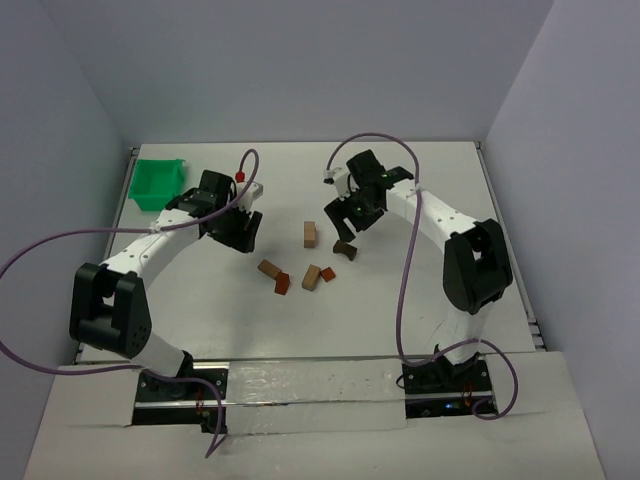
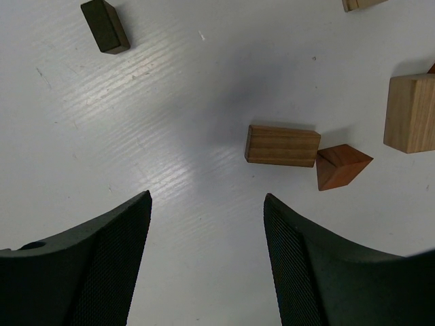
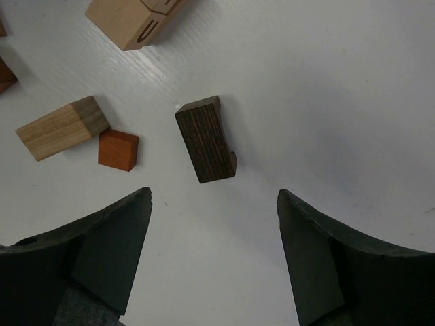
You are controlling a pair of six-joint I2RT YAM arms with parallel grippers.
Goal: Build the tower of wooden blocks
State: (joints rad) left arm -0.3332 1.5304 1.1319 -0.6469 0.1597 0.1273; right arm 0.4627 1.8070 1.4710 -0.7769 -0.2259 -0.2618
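No wood block tower to speak of yet. We've just got loose blocks scattered in the middle of the table [image 1: 220,320], between the two arms.

The piece that matters right now, we reckon, is the dark brown block [image 3: 205,139]. It lies flat just ahead of the right gripper [image 3: 214,197], on the gripper's near side in the overhead view. It sits inside the span of the fingers, slightly off centre. Its long axis runs almost straight away from the wrist camera, only a little skewed, so the fingers would close across its narrow width. That's the handy way round, and we'd guess a straight drop and squeeze with at most a small twist. The right fingers are spread wide with nothing in them.

The left gripper [image 2: 206,200] is spread wide and empty too. Its closest piece is the brown block [image 2: 282,145], ahead and off toward the finger on the right of that wrist view. One end seems to touch a reddish wedge [image 2: 342,165]. That block lies crosswise, long axis along the closing line, so the wrist would have to turn first.

A tan block [image 1: 311,234] stands at the far edge of the cluster, just left of the dark one. It looks like a sensible base to us, though we can't tell if it's one piece or two. The right arm is the nearer one to both.
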